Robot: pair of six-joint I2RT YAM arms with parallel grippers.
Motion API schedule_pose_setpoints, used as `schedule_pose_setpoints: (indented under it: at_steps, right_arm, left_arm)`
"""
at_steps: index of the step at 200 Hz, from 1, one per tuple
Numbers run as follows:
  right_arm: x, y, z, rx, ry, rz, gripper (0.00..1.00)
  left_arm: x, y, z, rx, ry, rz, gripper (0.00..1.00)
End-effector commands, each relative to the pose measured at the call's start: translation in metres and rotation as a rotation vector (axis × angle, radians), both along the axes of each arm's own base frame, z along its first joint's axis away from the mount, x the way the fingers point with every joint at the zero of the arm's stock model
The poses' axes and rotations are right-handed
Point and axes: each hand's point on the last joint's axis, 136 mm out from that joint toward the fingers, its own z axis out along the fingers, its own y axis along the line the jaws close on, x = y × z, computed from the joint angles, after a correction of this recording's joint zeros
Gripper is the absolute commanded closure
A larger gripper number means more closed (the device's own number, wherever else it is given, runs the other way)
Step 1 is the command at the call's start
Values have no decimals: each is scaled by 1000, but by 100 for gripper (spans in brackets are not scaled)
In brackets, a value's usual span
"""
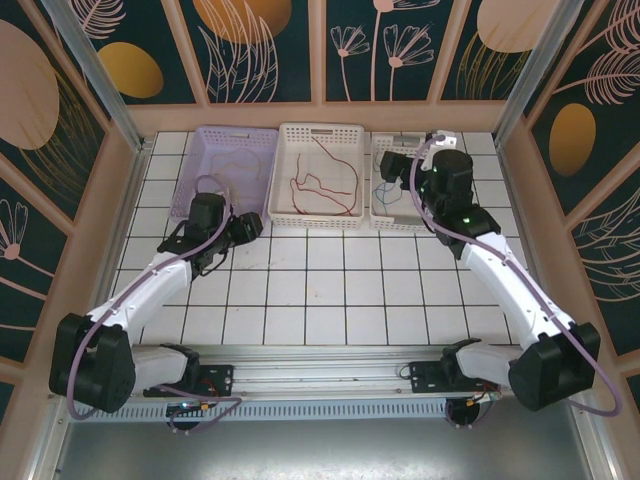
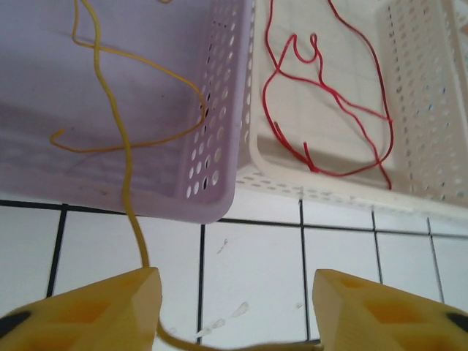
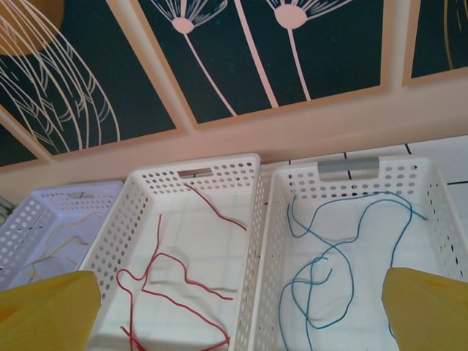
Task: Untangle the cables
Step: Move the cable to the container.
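A yellow cable [image 2: 126, 175] lies partly in the purple basket [image 2: 212, 153]. It drapes over the basket's near wall onto the tiles and runs across the bottom between my left fingers [image 2: 110, 307]. My left gripper [image 2: 234, 311] [image 1: 248, 228] is open at that basket's near right corner. Red cables [image 2: 329, 88] [image 1: 325, 185] [image 3: 168, 285] lie loose in the middle white basket [image 1: 320, 135]. A blue cable [image 3: 344, 248] [image 1: 385, 190] is looped in the right white basket [image 3: 351, 170]. My right gripper [image 3: 238, 311] [image 1: 392, 170] hangs wide open above that basket, holding nothing.
The three baskets stand side by side at the back of the white tiled table [image 1: 320, 290]. The patterned back wall [image 3: 241, 58] rises close behind them, and wooden side walls [image 1: 110, 200] enclose the table. Both arm bases sit on the rail [image 1: 320, 365] at the near edge.
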Motion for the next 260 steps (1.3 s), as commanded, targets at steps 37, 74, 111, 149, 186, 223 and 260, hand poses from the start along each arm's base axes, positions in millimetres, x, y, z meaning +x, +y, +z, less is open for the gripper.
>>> schedule_pose_setpoints:
  at_steps: [37,74,111,149,186,223,260]
  right_arm:
    - [-17,-10,9,18,-41,-32,1]
    - [-24,-11,19,46,-52,-29,1]
    - [-30,-4,28,91,-53,14,1]
    - [-35,0,32,108,-47,44,1]
    - [-41,2,36,116,-53,65,1]
    - [-43,5,38,120,-53,84,2]
    - [-44,9,34,120,-48,95,2]
  left_arm:
    - [15,12,-5,97,19,53,100]
    - [33,13,12,127,-1,78,100]
    - [66,8,29,149,0,82,100]
    - [104,8,24,112,50,82,100]
    - [132,22,1,43,110,113,100]
    - [144,31,-28,37,162,136,100]
    - [147,34,-57,35,207,150,100]
